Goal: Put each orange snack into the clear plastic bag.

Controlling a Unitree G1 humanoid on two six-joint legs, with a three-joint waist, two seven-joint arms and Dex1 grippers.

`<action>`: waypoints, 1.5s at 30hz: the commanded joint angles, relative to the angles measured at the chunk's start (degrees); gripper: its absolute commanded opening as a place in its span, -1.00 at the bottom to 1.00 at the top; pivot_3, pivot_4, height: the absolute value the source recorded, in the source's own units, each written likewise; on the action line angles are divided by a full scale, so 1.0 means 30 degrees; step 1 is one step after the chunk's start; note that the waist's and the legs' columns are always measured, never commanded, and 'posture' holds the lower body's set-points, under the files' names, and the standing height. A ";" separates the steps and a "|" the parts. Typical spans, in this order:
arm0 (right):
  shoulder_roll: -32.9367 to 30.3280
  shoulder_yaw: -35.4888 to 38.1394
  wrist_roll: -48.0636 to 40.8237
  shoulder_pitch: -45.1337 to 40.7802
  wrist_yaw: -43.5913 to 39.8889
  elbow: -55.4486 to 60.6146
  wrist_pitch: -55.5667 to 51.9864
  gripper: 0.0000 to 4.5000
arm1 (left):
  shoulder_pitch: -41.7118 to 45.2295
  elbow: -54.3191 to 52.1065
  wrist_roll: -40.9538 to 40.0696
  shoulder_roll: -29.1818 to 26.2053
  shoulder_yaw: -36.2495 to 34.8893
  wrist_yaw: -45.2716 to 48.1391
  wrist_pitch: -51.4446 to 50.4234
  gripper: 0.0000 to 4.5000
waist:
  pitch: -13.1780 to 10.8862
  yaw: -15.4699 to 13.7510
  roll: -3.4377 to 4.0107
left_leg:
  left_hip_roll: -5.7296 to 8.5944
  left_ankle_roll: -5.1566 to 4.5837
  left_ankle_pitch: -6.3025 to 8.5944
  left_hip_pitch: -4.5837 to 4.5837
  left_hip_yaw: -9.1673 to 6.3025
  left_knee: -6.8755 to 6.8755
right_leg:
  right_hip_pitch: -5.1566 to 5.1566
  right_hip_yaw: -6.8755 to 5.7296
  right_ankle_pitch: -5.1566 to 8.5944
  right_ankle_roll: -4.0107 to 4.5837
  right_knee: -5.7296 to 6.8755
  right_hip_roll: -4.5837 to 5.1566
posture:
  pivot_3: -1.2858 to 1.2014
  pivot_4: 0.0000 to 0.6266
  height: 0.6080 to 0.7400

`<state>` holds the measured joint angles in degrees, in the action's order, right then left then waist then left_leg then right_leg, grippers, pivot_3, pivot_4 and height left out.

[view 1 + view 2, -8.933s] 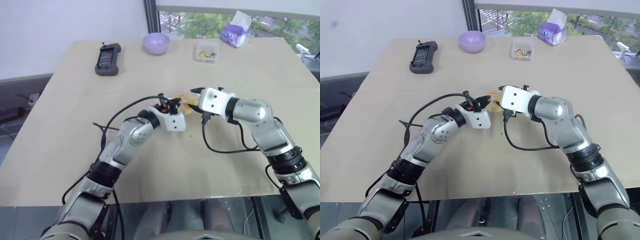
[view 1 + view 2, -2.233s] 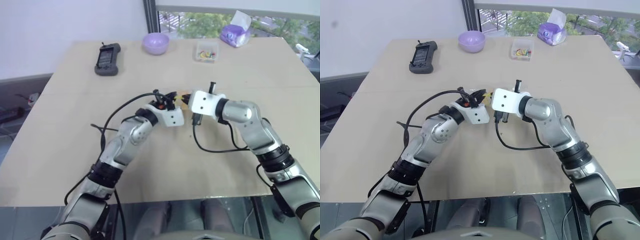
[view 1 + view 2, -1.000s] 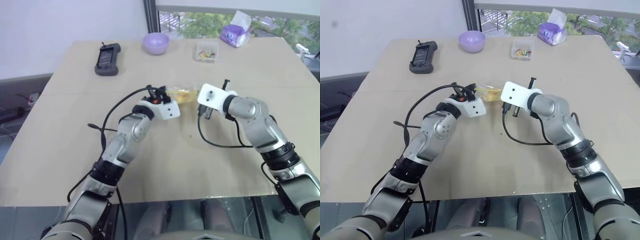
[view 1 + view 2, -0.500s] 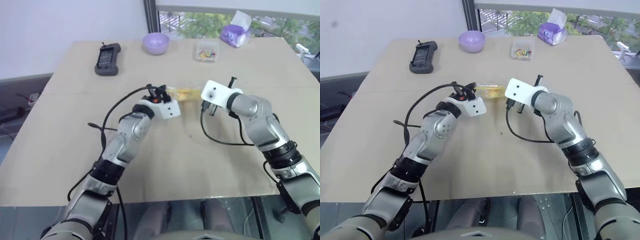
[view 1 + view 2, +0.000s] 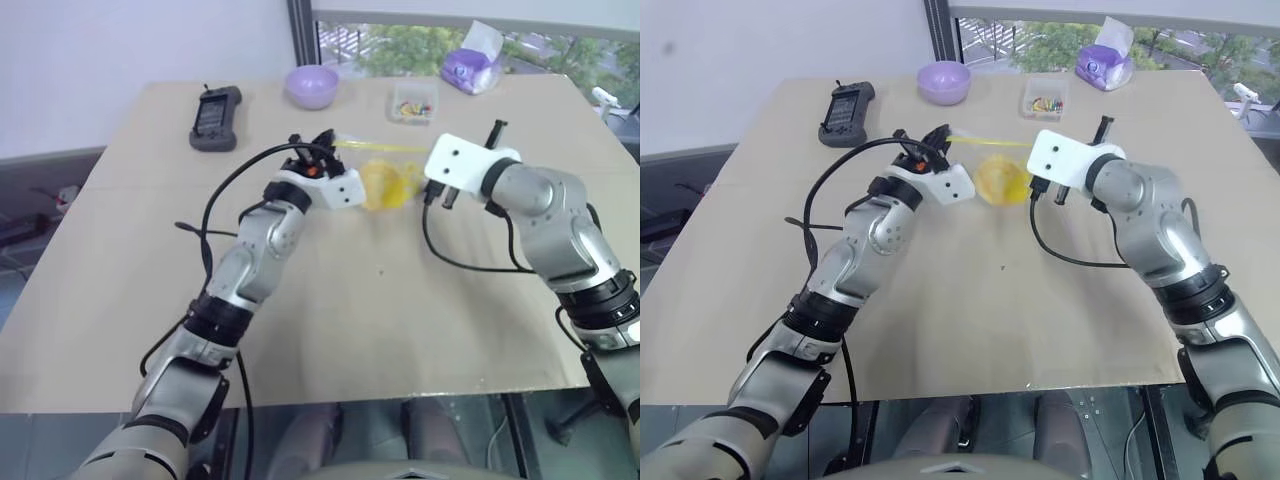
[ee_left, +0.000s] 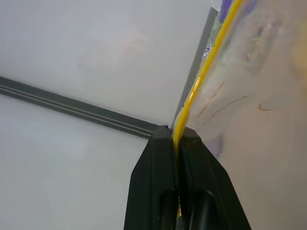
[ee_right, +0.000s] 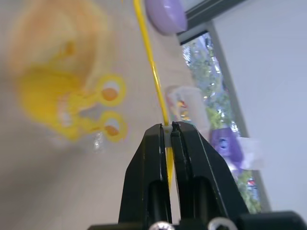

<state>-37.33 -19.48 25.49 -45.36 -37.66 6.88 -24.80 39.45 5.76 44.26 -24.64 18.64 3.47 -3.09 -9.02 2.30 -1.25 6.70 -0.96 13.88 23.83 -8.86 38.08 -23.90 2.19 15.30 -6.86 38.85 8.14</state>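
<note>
The clear plastic bag (image 5: 388, 183) hangs in the air above the middle of the table, its yellow strip (image 5: 381, 147) stretched level between my two grippers. My left gripper (image 5: 324, 138) is shut on the strip's left end, as the left wrist view shows (image 6: 176, 135). At the other end my right gripper (image 7: 168, 126) pinches the strip (image 7: 149, 64) shut. An orange snack (image 5: 1000, 180) shows through the hanging bag as a golden-orange mass, blurred in the right wrist view (image 7: 55, 48).
Along the table's far edge lie a black handheld device (image 5: 216, 117), a purple bowl (image 5: 312, 85), a small clear box of colourful bits (image 5: 414, 103) and a purple tissue pack (image 5: 468, 68). Black cables loop from both wrists.
Both grippers have risen with the bag, and the right one has moved to the right. The strip is now pulled straight and the bag hangs higher and wider.
</note>
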 commanded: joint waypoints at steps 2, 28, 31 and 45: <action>-0.1321 0.1784 0.0896 -0.0234 0.0663 -0.1029 -0.1028 -0.98 | 0.0856 0.1215 -0.0316 -0.0419 -0.1579 -0.1191 -0.0406 -1.00 | 0.0000 -0.0025 -0.0001 | -0.0001 0.0000 0.0000 0.0000 0.0002 0.0000 | -0.0001 0.0000 0.0000 0.0000 0.0000 0.0001 | 0.03 -0.52 1.00; -0.4145 0.3382 -0.5612 0.8567 -0.4890 0.5670 -0.2792 0.00 | -0.7618 -0.5530 -0.4813 -0.2253 0.0166 0.9536 -0.1489 -0.08 | 0.0007 -0.0301 0.0017 | -0.0022 -0.0020 0.0011 -0.0045 0.0018 0.0009 | 0.0043 0.0025 0.0001 0.0000 -0.0006 -0.0002 | 0.03 -0.52 1.00; -0.4689 0.4888 -0.7147 0.9675 -0.5853 0.6477 -0.3304 0.18 | -0.8569 -0.6862 -0.7010 -0.2700 -0.1148 1.1247 -0.2278 0.10 | 0.0033 -0.0337 0.0064 | -0.0047 -0.0017 0.0012 -0.0059 0.0020 -0.0008 | 0.0047 0.0024 0.0001 0.0000 -0.0005 -0.0012 | 0.03 -0.52 1.00; -0.4531 1.6407 -1.8044 1.6102 -0.9640 0.8065 -0.4606 0.18 | -1.0607 -1.2573 -2.1480 -0.4053 -1.2078 1.6335 -1.3107 0.10 | 0.0026 -0.0526 0.0057 | -0.0055 -0.0096 0.0060 -0.0064 -0.0043 -0.0004 | 0.0122 -0.0041 0.0002 -0.0001 -0.0072 -0.0009 | 0.03 -0.52 1.00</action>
<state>-50.30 23.44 -24.37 2.68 -65.68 30.44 -36.92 8.98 -28.91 -16.58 -35.58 -14.08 51.68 -40.66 -8.94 0.72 -1.08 6.54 -1.26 14.07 23.61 -8.96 38.08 -23.52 2.09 15.30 -6.86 38.62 8.11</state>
